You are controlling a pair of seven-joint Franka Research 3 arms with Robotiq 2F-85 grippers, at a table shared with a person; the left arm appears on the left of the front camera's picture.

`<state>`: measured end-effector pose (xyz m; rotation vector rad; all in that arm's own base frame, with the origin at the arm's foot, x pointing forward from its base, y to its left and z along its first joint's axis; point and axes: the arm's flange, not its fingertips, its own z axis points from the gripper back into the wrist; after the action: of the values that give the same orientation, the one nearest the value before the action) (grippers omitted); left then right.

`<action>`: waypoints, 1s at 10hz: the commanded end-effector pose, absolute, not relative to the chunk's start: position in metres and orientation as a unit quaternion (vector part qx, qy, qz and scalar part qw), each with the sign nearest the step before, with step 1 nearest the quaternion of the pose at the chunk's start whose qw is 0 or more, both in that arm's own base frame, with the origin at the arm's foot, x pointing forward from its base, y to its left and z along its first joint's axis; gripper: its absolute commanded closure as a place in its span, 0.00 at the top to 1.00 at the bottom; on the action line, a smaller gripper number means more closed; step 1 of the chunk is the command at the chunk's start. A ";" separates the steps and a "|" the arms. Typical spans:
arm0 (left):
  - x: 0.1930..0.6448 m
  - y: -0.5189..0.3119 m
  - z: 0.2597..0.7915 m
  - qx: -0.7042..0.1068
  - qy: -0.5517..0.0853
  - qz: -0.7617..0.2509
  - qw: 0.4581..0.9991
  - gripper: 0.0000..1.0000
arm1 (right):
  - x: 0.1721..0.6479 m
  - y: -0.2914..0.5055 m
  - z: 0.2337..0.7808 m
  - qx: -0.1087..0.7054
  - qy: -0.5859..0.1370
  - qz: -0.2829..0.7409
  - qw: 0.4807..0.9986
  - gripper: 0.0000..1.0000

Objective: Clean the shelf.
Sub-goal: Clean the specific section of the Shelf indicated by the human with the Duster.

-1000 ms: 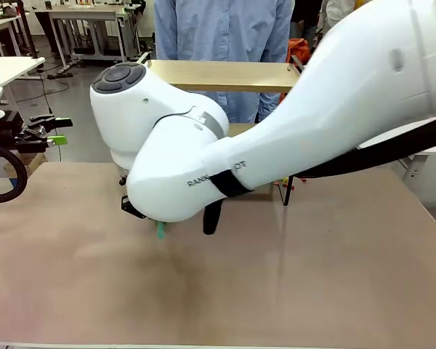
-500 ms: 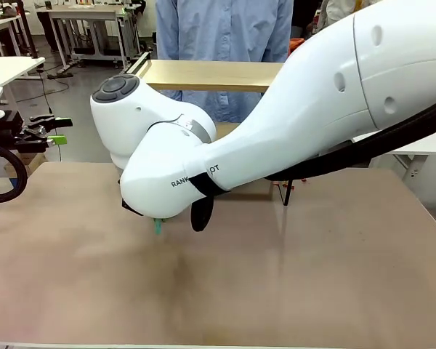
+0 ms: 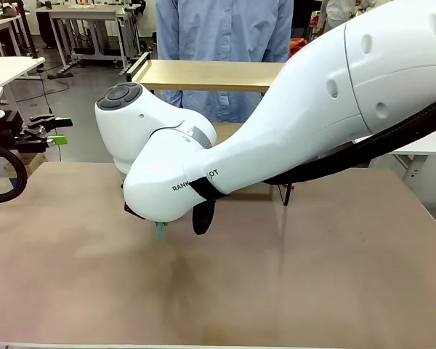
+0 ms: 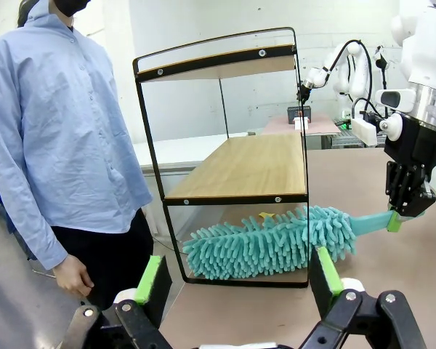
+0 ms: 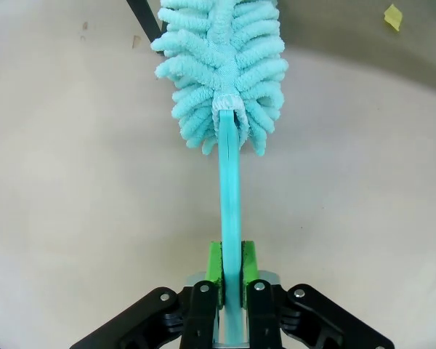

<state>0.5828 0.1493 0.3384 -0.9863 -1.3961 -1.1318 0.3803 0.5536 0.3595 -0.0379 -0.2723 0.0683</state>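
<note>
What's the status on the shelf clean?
Right pincer shut on duster. Left pincer open, empty. Duster head under shelf lower board. Person beside shelf, not touching.

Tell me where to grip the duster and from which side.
Grip the duster's thin teal handle from its free end, jaws on either side. The fluffy head is soft and lies under the shelf's lower board. The right gripper holds it so.

Glossy white right arm (image 3: 334, 94), black cable (image 3: 378, 145); black right pincer (image 5: 231, 253), green pads (image 5: 214, 263).
</note>
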 end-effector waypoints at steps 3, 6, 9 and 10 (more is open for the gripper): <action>0.581 0.148 0.342 -0.410 -0.582 -0.475 0.518 1.00 | 0.380 0.554 0.360 -0.019 -0.136 0.034 0.990 0.13; 0.581 0.148 0.342 -0.410 -0.582 -0.475 0.518 1.00 | 0.399 0.510 0.351 -0.006 -0.112 -0.006 0.994 0.13; 0.581 0.148 0.342 -0.410 -0.582 -0.475 0.518 1.00 | 0.408 0.466 0.353 -0.012 -0.109 -0.032 0.993 0.13; 0.581 0.148 0.342 -0.410 -0.582 -0.475 0.518 1.00 | 0.412 0.445 0.355 -0.011 -0.102 -0.040 0.994 0.13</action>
<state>0.5828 0.1494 0.3383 -0.9862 -1.3960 -1.1317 0.4199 0.4722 0.3489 -0.0516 -0.2143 -0.0863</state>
